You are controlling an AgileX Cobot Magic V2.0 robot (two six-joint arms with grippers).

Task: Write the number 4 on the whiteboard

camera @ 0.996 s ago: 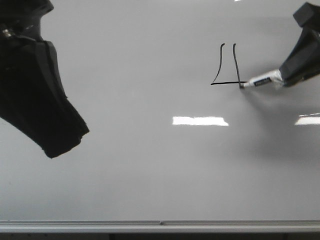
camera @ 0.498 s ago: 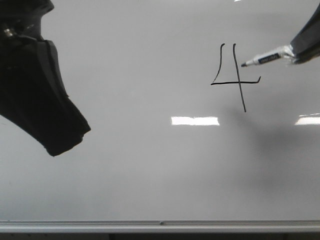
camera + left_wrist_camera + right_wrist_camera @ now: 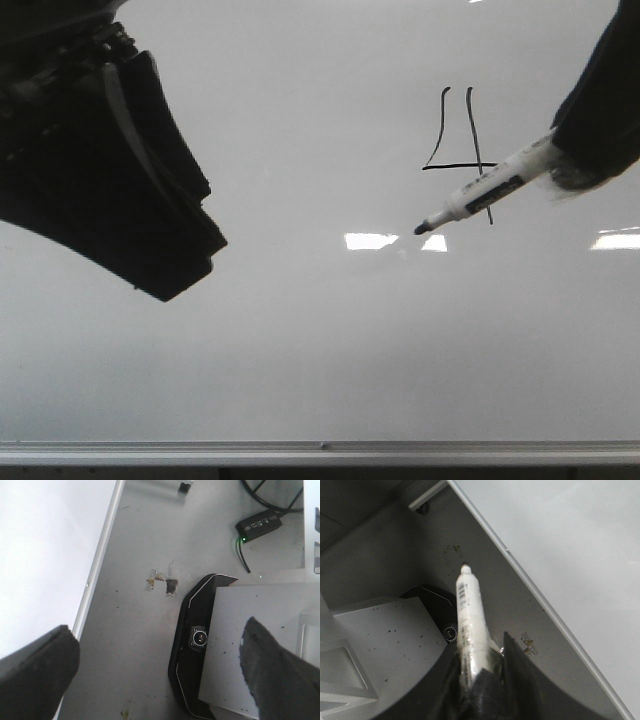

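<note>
The marker (image 3: 484, 194) has swung down across the finished number 4 (image 3: 462, 140), and the left gripper (image 3: 160, 672) has shifted right. The right gripper (image 3: 482, 680) clamps the marker above the whiteboard (image 3: 320, 350); the left's fingers stand apart, empty.

Front camera close over whiteboard (image 3: 300, 350); wrist cameras share board edge.

Dim grey light, glare patches on whiteboard (image 3: 300, 350)
</note>
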